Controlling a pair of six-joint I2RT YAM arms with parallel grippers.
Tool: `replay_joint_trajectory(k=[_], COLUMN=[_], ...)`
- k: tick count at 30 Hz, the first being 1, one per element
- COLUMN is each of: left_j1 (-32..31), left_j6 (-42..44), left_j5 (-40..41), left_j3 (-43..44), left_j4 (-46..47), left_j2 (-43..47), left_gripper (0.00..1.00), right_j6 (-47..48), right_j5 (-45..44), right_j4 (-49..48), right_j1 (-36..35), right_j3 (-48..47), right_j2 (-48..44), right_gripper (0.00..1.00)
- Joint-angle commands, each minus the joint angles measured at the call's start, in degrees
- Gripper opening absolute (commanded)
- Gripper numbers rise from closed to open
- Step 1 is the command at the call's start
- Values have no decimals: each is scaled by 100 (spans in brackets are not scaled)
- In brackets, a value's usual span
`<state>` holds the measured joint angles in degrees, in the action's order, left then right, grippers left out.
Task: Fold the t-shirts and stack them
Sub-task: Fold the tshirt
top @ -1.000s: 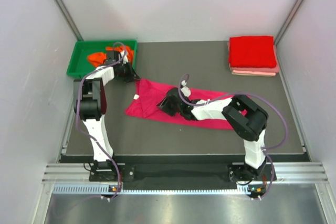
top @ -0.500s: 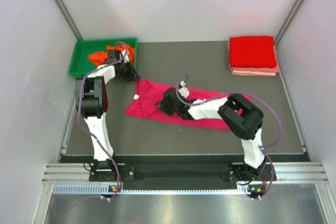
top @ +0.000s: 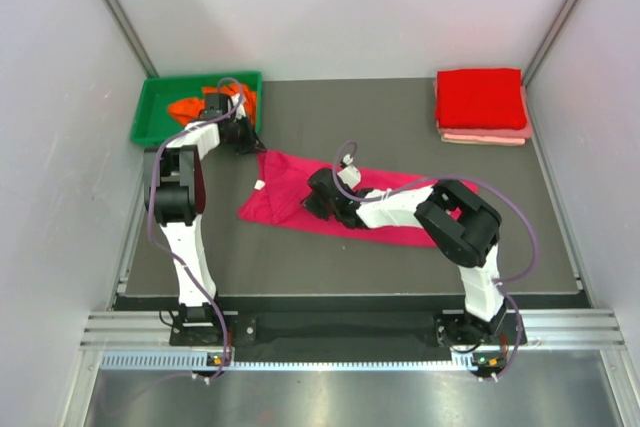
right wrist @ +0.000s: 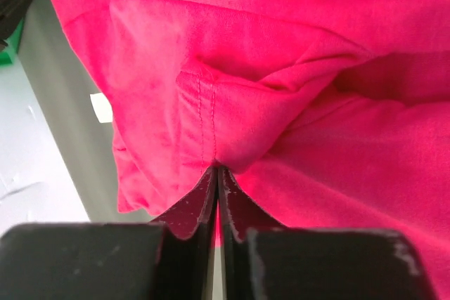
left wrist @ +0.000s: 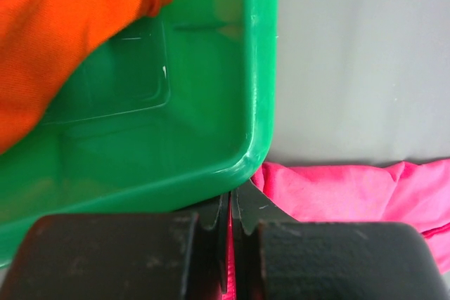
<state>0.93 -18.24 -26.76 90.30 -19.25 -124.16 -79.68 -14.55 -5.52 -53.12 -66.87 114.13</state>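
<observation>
The magenta-pink t-shirt [top: 285,192] lies spread at mid-tabletop [top: 380,122]. The left gripper [left wrist: 230,205] is clenched on its far-left corner, just beside the green tray [left wrist: 260,68] that holds the orange t-shirt [top: 185,107]. The right gripper [right wrist: 216,173] pinches a raised fold near the shirt's left end. At far right, a folded red t-shirt [top: 480,97] tops the pale pink t-shirt [top: 485,135].

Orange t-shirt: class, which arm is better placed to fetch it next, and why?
Likely the left: the left gripper, though pinching the magenta t-shirt, sits by the green tray near the orange t-shirt; the right gripper pinches magenta cloth mid-table.
</observation>
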Motion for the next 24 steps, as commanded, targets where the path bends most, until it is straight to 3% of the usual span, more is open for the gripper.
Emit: replay_joint_trajectory(k=[1, 7, 8, 9, 14, 16, 18, 20, 24], left_j1=[-5, -5, -14, -22, -49, -49, -75, -75, -391], left_j6=[180, 119, 110, 101, 163, 189, 259, 330, 391], left_j5=[154, 137, 119, 101, 154, 128, 14, -162, -233], left_j3=[242, 532, 576, 689, 857, 901, 823, 744, 515], left_j4=[-114, -299, -343, -387, -677, -756, -774, -739, -747], left_j2=[58, 295, 331, 392, 682, 831, 980, 1025, 973], left_gripper=[1, 5, 6, 9, 15, 17, 17, 17, 16], right_j6=[48, 444, 453, 471, 873, 1931, 3074, 3623, 4792], right_j5=[-285, -593, -567, -541, -436, -199, 783, 1660, 2438], right_j4=[-230, 85, 217, 253, 245, 69, -213, -64, 174], right_j1=[-128, -260, -269, -286, -330, -199, 142, 381, 942], right_j3=[-2, -36, -45, -37, 148, 174, 17, -176, -414], right_j2=[-65, -663, -724, -838, -1261, -1393, -1341, -1253, -910], right_gripper=[0, 1, 6, 16, 29, 31, 30, 30, 32])
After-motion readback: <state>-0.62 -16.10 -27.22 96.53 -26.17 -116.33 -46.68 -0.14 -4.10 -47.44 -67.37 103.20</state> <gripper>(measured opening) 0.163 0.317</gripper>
